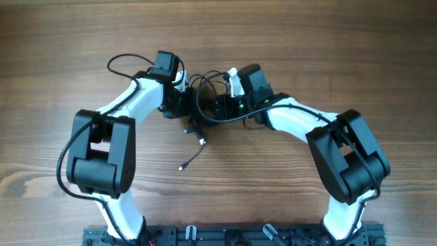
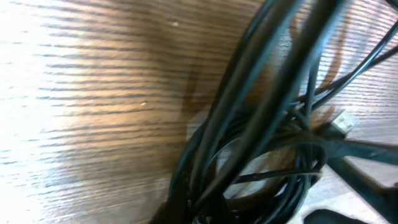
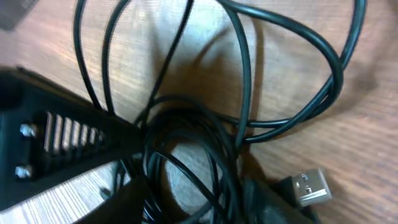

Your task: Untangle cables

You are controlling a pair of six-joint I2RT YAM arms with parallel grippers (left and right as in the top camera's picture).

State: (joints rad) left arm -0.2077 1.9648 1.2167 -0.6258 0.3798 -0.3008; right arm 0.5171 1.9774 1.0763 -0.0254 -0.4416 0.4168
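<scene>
One knotted bundle of thin black cables [image 1: 202, 102] lay at the far middle of the wooden table [image 1: 328, 41], between two grippers. Two loose ends trailed toward the near side, and one silver USB plug [image 3: 309, 186] lay beside the loops. The left gripper [image 1: 184, 109] was clenched at the bundle's left edge, but blurred strands filled its wrist view and hid whether it pinched any, while the right gripper [image 1: 213, 109] sat at the right edge, its claw about half open and closing, and the overlapping loops kept the cables from being counted.
</scene>
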